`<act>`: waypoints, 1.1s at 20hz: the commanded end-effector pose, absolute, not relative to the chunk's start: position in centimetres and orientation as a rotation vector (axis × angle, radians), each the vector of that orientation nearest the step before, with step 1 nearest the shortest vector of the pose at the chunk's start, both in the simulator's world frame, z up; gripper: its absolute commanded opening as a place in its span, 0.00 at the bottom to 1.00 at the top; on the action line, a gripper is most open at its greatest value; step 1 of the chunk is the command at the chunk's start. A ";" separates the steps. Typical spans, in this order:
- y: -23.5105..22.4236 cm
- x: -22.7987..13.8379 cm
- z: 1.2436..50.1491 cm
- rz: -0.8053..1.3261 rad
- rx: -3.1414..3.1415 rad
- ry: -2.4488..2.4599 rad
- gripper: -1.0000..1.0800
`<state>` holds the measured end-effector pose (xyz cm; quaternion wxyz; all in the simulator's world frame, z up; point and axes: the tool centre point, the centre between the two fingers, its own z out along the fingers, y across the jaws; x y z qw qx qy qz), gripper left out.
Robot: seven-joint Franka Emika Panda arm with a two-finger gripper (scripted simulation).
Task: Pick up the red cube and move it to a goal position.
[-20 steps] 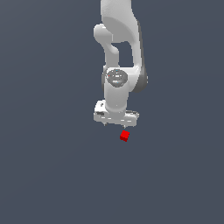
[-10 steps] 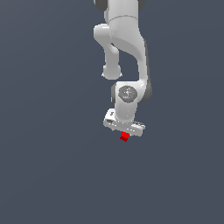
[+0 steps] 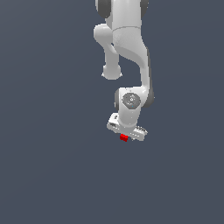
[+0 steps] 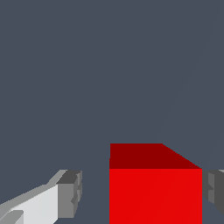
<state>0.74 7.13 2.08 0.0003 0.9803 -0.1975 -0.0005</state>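
The red cube is tiny and bright red and lies on the plain grey floor, just under the white hand of the arm. My gripper is down over it, so most of the cube is hidden in the exterior view. In the wrist view the red cube sits between the two fingers of the gripper. One grey fingertip stands clearly apart from the cube. The other fingertip is right beside the cube's opposite face. The jaws are open around the cube.
The white arm rises from the hand towards the top of the exterior view. The flat dark grey floor shows all around. No other object or goal marker shows.
The arm has come down, and the gripper has dropped from above the cube to around it. The cube has stayed in place.
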 end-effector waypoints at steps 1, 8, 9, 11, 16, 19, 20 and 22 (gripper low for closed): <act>7.2 0.8 2.0 0.000 3.078 -0.627 0.00; 7.2 0.8 2.0 0.000 3.078 -0.627 0.00; 7.2 0.8 2.0 0.000 3.078 -0.627 0.00; 7.3 0.9 2.1 0.002 3.080 -0.625 0.00; 6.9 0.7 2.7 0.002 3.080 -0.625 0.00; 6.2 0.4 3.5 0.002 3.080 -0.625 0.00; 5.9 0.3 3.9 0.002 3.080 -0.625 0.00; 5.2 0.0 4.8 0.002 3.080 -0.625 0.00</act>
